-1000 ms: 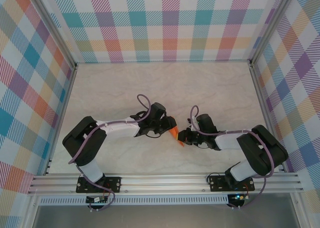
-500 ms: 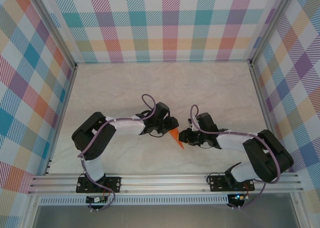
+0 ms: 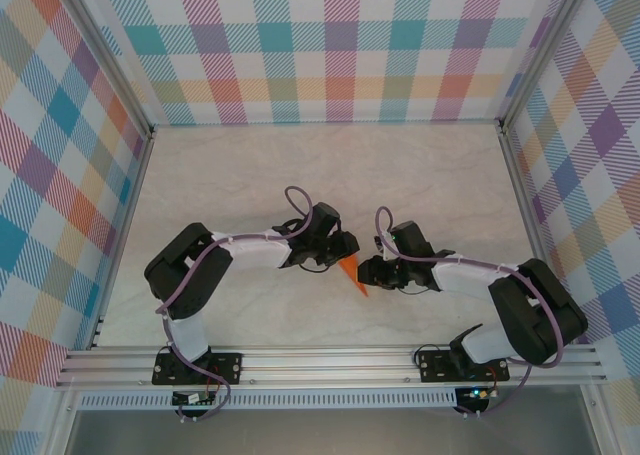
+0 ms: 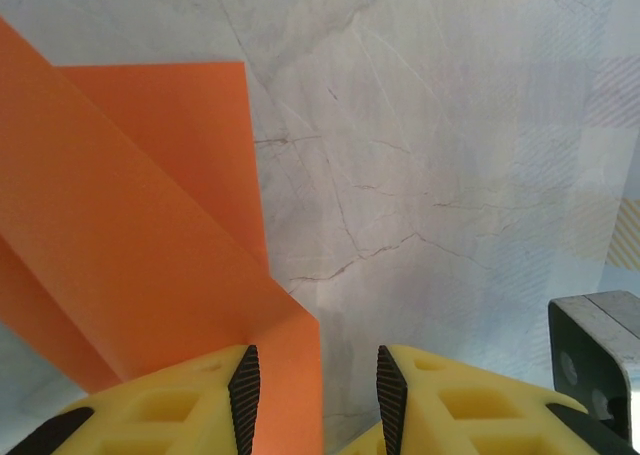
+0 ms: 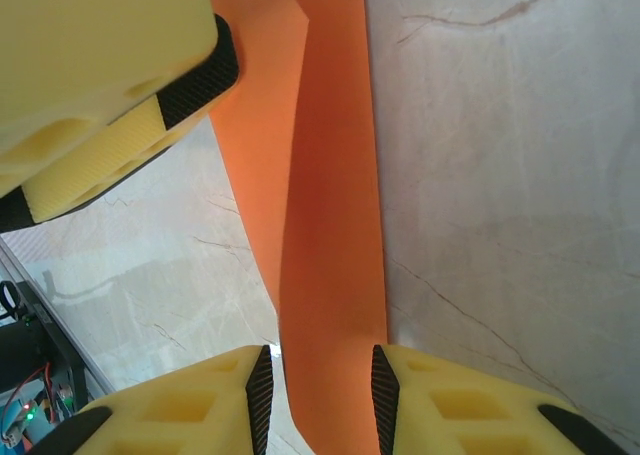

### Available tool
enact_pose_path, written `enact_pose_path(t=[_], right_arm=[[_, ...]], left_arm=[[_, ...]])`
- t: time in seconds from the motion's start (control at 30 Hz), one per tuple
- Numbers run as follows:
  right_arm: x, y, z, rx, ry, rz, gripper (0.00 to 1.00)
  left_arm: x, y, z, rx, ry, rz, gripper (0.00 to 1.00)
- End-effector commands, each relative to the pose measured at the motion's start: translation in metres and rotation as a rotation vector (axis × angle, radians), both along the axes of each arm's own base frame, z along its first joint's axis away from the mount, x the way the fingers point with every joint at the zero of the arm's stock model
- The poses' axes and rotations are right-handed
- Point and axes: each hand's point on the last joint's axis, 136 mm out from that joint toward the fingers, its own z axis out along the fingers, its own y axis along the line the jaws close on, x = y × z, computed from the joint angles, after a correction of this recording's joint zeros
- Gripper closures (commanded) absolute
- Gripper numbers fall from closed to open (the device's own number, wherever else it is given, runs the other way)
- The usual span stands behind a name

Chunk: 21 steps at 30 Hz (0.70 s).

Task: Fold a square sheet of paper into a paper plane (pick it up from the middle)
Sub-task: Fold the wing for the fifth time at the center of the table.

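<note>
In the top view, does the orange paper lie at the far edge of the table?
No, the orange paper sits between the left gripper and the right gripper, far from that edge of the table.

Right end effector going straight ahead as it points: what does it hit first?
The orange paper, lying between its fingers and running ahead; the left end effector looks off to one side, depth unclear.

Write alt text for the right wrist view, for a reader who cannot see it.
A folded strip of bright-orange paper runs down a marbled table into the gap of the open right gripper. Another yellow finger crosses the paper's edge at upper left.
</note>
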Motion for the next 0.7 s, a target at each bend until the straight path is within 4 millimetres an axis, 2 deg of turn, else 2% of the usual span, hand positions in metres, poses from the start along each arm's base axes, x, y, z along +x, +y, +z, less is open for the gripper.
enact_pose_path(t=[0.0, 0.13, 0.53, 0.6, 0.67], right_arm=[[0.0014, -0.0003, -0.0013, -0.022, 0.002, 0.021, 0.66], [0.001, -0.002, -0.0038, -0.041, 0.008, 0.027, 0.66], [0.0033, -0.002, -0.0074, -0.057, 0.017, 0.027, 0.78], [0.0026, -0.0024, -0.0069, -0.058, 0.019, 0.026, 0.78], [0.001, 0.0012, -0.0026, -0.032, 0.015, 0.044, 0.72]], left_arm=[[-0.0001, -0.0058, 0.0007, -0.002, 0.002, -0.021, 0.62], [0.0003, -0.0063, 0.0011, -0.003, 0.002, -0.022, 0.62], [0.0, -0.0065, -0.0023, 0.005, 0.011, -0.023, 0.62], [0.0002, -0.0061, -0.0033, 0.009, 0.013, -0.021, 0.62], [0.0007, -0.0057, -0.005, 0.014, 0.014, -0.018, 0.62]])
